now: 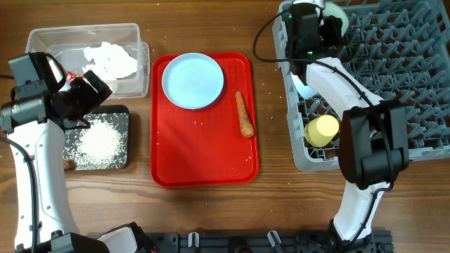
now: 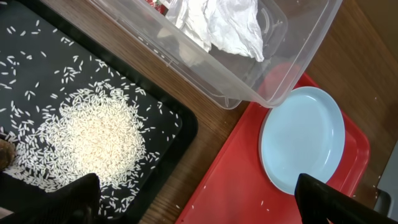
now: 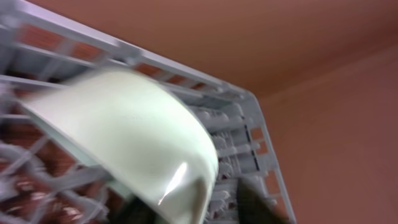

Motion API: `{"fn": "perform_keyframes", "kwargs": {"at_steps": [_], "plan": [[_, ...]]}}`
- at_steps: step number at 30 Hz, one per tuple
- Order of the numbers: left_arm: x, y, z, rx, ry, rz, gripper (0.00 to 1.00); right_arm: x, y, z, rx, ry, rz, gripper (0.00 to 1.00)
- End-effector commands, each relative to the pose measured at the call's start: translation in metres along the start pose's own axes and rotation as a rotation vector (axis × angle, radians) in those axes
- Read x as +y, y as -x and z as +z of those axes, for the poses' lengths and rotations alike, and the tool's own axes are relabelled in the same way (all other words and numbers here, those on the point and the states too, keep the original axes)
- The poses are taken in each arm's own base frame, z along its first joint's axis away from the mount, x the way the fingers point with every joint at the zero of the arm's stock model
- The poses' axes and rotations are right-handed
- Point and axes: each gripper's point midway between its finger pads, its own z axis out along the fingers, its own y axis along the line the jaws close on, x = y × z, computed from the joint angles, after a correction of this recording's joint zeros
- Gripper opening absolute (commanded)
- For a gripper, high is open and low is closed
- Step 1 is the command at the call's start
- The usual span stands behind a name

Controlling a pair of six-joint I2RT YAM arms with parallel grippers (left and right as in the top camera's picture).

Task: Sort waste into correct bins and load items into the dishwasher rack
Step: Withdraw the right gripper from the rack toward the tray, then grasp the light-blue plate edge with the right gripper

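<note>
Right gripper [image 1: 325,24] is opening on a pale bowl [image 3: 124,137]; one dark finger [image 3: 255,199] is seen at its rim, the other is hidden. The bowl is tilted over the far left corner of the rack [image 1: 394,70], with grid bars right behind it. The right wrist view is motion-blurred. A second bowl [image 1: 302,88] is partly hidden under the right arm at the rack's left edge. A yellow cup [image 1: 322,130] is seated in the rack's near left corner.

Left gripper [image 2: 199,202] is held wide open and empty above the far end of the black tray [image 1: 119,158]. Rice [image 2: 102,134] is piled on the black tray just left of the gripper, with loose grains spread around it. A brown lump [image 2: 5,152] is seen at the tray's left edge. The tub [image 1: 42,39] is just beyond the gripper, with the tissue [image 2: 224,25] inside it. A red wrapper [image 1: 70,76] is glimpsed at the tub's near wall; whether inside or outside cannot be told.

The plate [image 1: 193,80] is set on the red tray's far half. The carrot [image 1: 243,114] is laid to its right, apart from it. A few grains are scattered on the red tray. Everything is placed on a wooden table [image 1: 211,218].
</note>
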Motion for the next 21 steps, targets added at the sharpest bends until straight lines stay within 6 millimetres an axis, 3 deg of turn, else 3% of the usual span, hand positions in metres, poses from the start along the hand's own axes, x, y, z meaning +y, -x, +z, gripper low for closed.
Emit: {"fn": "perform_keyframes", "kwargs": {"at_steps": [1, 4, 8, 9, 10, 12, 14, 16, 18, 21], "plan": [[-0.002, 0.005, -0.004, -0.018, -0.004, 0.012, 1.00, 0.018, 0.011, -0.016, -0.035, 0.013, -0.011, 0.68], [-0.002, 0.005, -0.004, -0.018, -0.004, 0.012, 1.00, 0.004, 0.024, -0.028, -0.059, -0.063, 0.055, 0.78], [-0.002, 0.005, -0.004, -0.018, -0.004, 0.012, 1.00, -0.021, 0.041, -0.045, -0.103, -0.077, 0.117, 0.79], [-0.002, 0.005, -0.004, -0.018, -0.004, 0.012, 1.00, -0.026, 0.045, -0.052, -0.116, -0.075, 0.130, 0.79], [-0.002, 0.005, -0.004, -0.018, -0.005, 0.012, 1.00, -0.029, 0.058, -0.072, -0.156, -0.047, 0.160, 0.79], [-0.002, 0.005, -0.004, -0.018, -0.004, 0.012, 1.00, -0.008, 0.075, -0.114, -0.233, 0.114, 0.184, 0.77], [-0.002, 0.005, -0.004, -0.018, -0.004, 0.012, 1.00, 0.026, 0.081, -0.154, -0.259, 0.336, 0.287, 0.75], [-0.002, 0.005, -0.004, -0.018, -0.004, 0.012, 1.00, 0.081, 0.074, -0.197, -0.180, 0.679, 0.440, 0.71], [-0.002, 0.005, -0.004, -0.018, -0.004, 0.012, 1.00, 0.122, 0.067, -0.226, -0.044, 0.956, 0.569, 0.69], [-0.002, 0.005, -0.004, -0.018, -0.004, 0.012, 1.00, 0.168, 0.054, -0.251, 0.160, 1.191, 0.680, 0.66]]}}
